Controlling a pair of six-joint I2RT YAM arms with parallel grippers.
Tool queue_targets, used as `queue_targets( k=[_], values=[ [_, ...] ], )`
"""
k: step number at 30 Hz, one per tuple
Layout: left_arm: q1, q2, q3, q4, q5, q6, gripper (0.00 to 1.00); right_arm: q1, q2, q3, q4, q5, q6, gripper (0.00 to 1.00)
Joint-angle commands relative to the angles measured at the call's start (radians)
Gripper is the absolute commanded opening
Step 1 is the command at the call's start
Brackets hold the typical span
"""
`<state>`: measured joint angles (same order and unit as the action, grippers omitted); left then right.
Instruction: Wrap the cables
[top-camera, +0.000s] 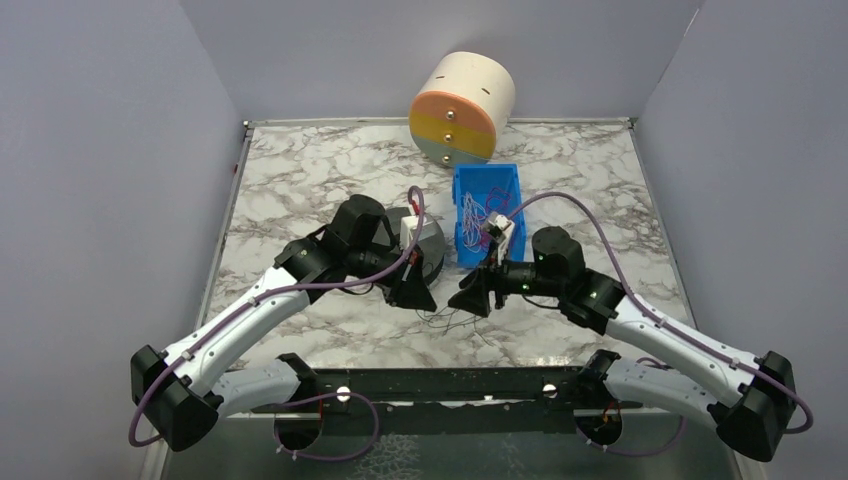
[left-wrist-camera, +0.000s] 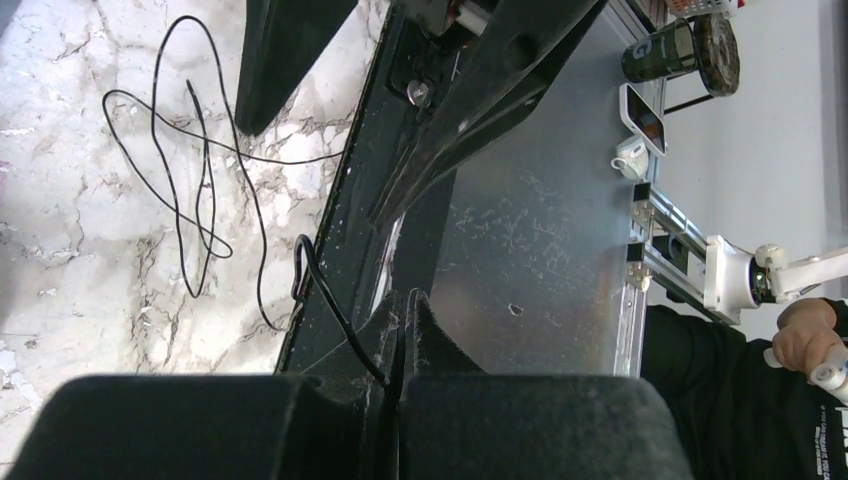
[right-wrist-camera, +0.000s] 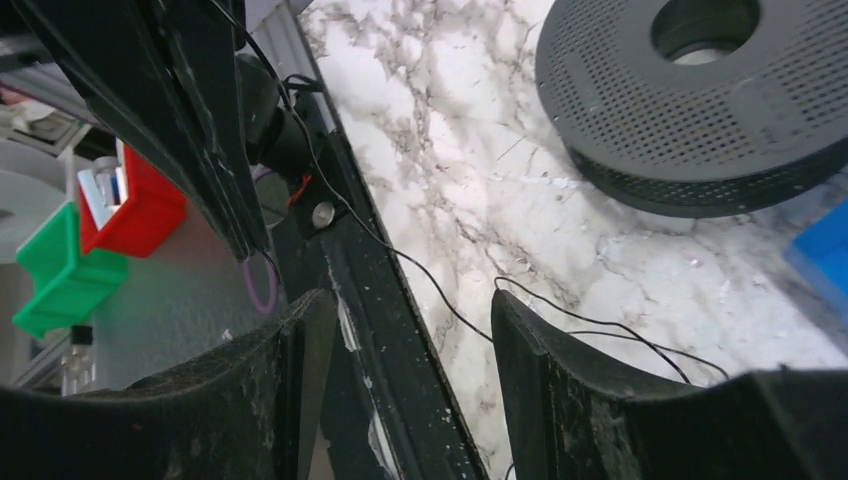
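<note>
A thin dark cable (top-camera: 452, 320) lies in loose loops on the marble table between my two grippers. In the left wrist view its loops (left-wrist-camera: 190, 180) lie on the marble and one end runs up into my left gripper (left-wrist-camera: 405, 305), which is shut on it. My left gripper (top-camera: 412, 292) hovers high near the front rail. My right gripper (top-camera: 470, 298) faces it, open and empty. In the right wrist view the dark cable (right-wrist-camera: 440, 300) passes between the spread fingers of the right gripper (right-wrist-camera: 405, 320) without touching them. More thin coloured cables (top-camera: 478, 212) lie in the blue bin.
A blue bin (top-camera: 500, 180) stands behind the right gripper. A dark perforated spool (right-wrist-camera: 700, 100) lies flat behind the left gripper, also in the top view (top-camera: 430, 245). A cream cylinder (top-camera: 462, 108) stands at the back. The black front rail (top-camera: 450, 382) runs just below the grippers.
</note>
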<state>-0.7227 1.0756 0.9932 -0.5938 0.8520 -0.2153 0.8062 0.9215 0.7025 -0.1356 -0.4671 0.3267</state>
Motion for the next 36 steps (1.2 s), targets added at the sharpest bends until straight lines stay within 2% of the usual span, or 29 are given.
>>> queue_targets(
  k=[1, 8, 17, 27, 31, 36],
  values=[
    [-0.010, 0.008, 0.049, -0.006, -0.007, 0.004, 0.00, 0.008, 0.035, -0.080, 0.242, -0.138, 0.099, 0.64],
    [-0.017, 0.023, 0.057, 0.007, -0.009, -0.013, 0.00, 0.054, 0.128, -0.163, 0.494, -0.150, 0.187, 0.64],
    [-0.024, 0.022, 0.063, 0.014, -0.015, -0.032, 0.00, 0.118, 0.216, -0.206, 0.695, -0.041, 0.254, 0.64],
    [-0.037, 0.003, 0.057, 0.032, -0.006, -0.061, 0.00, 0.174, 0.308, -0.205, 0.827, 0.092, 0.289, 0.63],
    [-0.042, -0.010, 0.056, 0.033, -0.003, -0.070, 0.00, 0.178, 0.307, -0.222, 0.855, 0.152, 0.305, 0.57],
    [-0.050, -0.024, 0.044, 0.033, -0.002, -0.083, 0.00, 0.178, 0.240, -0.237, 0.830, 0.258, 0.284, 0.41]
  ],
)
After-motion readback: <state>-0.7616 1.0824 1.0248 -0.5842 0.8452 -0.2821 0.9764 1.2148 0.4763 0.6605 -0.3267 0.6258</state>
